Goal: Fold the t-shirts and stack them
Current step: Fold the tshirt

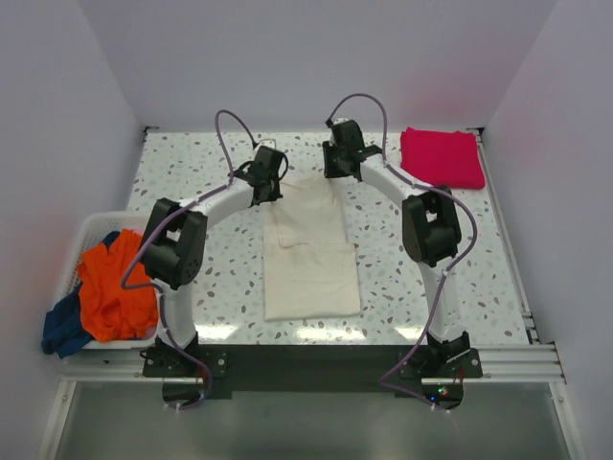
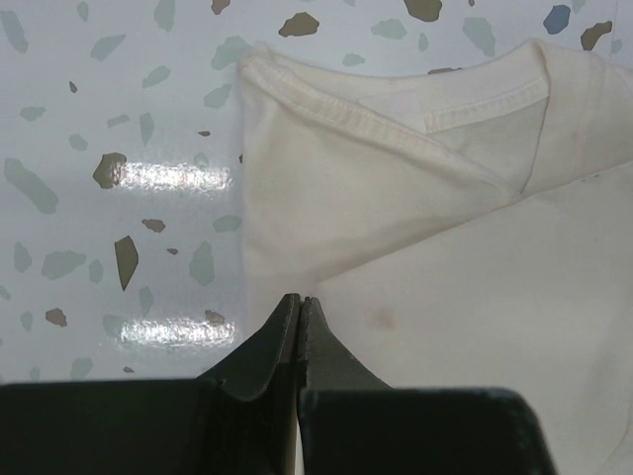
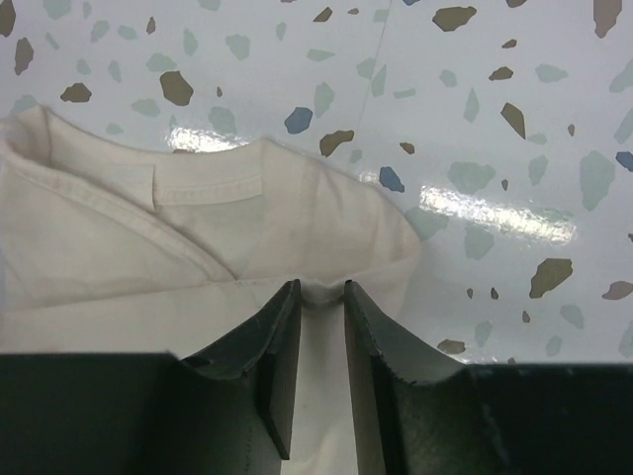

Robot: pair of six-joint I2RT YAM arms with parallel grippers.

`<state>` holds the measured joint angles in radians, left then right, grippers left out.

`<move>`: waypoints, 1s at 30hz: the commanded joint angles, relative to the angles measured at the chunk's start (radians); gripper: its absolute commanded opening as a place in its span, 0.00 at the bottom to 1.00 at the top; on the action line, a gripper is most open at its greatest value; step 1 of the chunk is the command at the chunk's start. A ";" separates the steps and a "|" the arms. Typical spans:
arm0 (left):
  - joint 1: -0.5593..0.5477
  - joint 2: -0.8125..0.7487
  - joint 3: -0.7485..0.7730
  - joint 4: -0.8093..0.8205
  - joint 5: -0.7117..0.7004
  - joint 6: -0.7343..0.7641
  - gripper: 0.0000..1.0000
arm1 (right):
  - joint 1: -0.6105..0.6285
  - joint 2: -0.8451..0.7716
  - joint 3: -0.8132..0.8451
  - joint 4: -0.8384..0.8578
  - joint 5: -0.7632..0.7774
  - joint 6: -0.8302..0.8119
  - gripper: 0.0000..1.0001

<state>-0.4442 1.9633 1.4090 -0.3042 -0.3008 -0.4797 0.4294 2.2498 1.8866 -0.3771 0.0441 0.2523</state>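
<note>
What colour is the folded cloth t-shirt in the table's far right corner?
Magenta-red; the folded cloth t-shirt shows best in the top external view.

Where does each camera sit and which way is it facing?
Top external: above and behind, looking down at the table; left arm and right arm show whole.
Left wrist: on the left arm, facing down at the cream shirt's far-left corner; closed jaws show.
Right wrist: on the right arm, facing down at its far-right corner; slightly open jaws show.
Shared: all see the cream shirt.
</note>
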 commanded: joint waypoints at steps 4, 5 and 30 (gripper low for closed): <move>0.013 -0.009 -0.010 -0.006 -0.044 -0.025 0.00 | 0.014 0.044 0.094 0.038 0.019 -0.059 0.35; 0.013 -0.009 -0.010 -0.009 -0.053 -0.025 0.00 | 0.014 0.047 0.098 0.035 0.019 -0.061 0.36; 0.025 0.008 0.045 -0.088 -0.064 -0.013 0.43 | -0.080 -0.096 -0.193 0.043 -0.139 0.202 0.43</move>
<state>-0.4316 1.9770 1.4113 -0.3874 -0.3450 -0.4946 0.3405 2.1407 1.6817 -0.3782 -0.0204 0.4137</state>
